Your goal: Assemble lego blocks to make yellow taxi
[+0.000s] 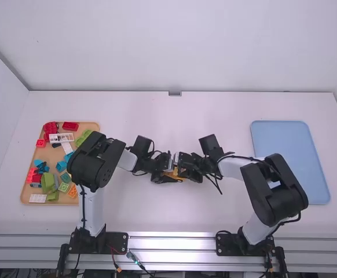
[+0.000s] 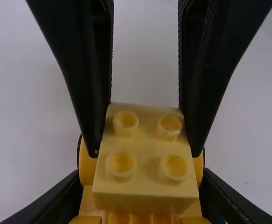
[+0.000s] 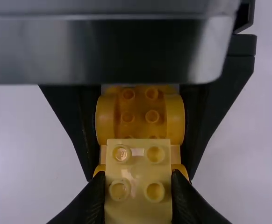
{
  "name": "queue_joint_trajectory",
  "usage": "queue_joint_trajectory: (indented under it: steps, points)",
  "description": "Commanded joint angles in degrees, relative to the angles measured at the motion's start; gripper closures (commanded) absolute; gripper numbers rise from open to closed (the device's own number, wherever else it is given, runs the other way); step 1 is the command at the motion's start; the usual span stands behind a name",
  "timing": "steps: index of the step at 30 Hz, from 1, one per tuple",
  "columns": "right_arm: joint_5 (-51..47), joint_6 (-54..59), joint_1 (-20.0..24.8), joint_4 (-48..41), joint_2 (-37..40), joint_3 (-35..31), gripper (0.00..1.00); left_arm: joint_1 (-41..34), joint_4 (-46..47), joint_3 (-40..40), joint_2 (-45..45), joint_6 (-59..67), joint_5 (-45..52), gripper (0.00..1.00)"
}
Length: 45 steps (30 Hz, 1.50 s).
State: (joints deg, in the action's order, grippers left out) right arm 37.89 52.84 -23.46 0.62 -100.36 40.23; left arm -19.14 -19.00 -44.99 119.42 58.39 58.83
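Note:
Near the middle of the table in the high view, my left gripper (image 1: 161, 172) and right gripper (image 1: 189, 168) meet around small yellow parts (image 1: 174, 174). The left wrist view has the left gripper (image 2: 140, 181) shut on an orange-yellow car body (image 2: 88, 163) with round wheel-like sides. A pale yellow brick (image 2: 144, 186) with four studs overlaps it, between the other gripper's fingers. In the right wrist view, the right gripper (image 3: 138, 175) is shut on the pale yellow brick (image 3: 138, 186), with the car body (image 3: 139, 114) beyond. Whether brick and body touch cannot be told.
A wooden tray (image 1: 25, 191) of red, green, blue, white and orange blocks stands at the left, beside the left arm. At the right, past the right arm, lies a flat blue tray (image 1: 290, 159). Both forearms and their cables crowd around the parts.

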Motion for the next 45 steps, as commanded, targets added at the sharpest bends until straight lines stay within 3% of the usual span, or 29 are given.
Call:
queue_joint_trajectory:
  steps: [1,11,17,21,22,25,28,29,30,31,45]
  points:
    - [-3.5,-0.8,0.7,-1.1,0.9,0.3,0.70,-0.4,2.1,2.5,2.8,-1.5,-7.4,0.48]
    - [-3.5,-0.3,0.2,-1.1,0.9,0.3,0.69,-0.4,2.1,2.5,2.8,-1.5,-7.4,0.47]
    - [-3.2,-0.4,0.6,-0.9,0.9,0.3,0.48,-0.4,2.1,2.5,2.8,-1.5,-7.5,0.47]
    - [-2.7,-0.8,0.6,-0.4,2.2,0.3,0.43,-0.4,2.1,2.5,2.8,-1.5,-7.5,0.47]
    - [-2.1,-0.7,0.5,-0.6,3.0,0.3,0.37,-0.4,2.1,2.5,2.8,-1.5,-7.5,0.47]
    - [0.2,-0.3,0.6,-1.1,6.3,0.3,0.37,-0.4,1.8,2.5,2.8,-1.5,-7.5,0.47]
    - [2.4,-0.3,0.6,-1.2,8.9,0.3,0.46,-0.4,1.6,2.5,2.8,-1.5,-7.4,0.47]
    - [2.9,-0.3,0.7,-1.3,9.5,0.3,0.61,-0.4,1.6,2.5,2.8,-1.5,-7.4,0.47]
    - [3.2,-0.3,0.7,-1.3,9.8,0.3,0.87,-0.4,1.6,2.5,2.8,-1.5,-7.4,0.47]
    - [3.4,-0.3,0.6,-1.4,9.8,0.3,1.00,-0.4,1.6,2.5,2.8,-1.5,-7.5,0.47]
    - [4.0,-0.6,0.7,0.6,-1.3,0.3,1.00,-0.4,1.6,2.5,2.8,-2.1,-7.5,0.49]
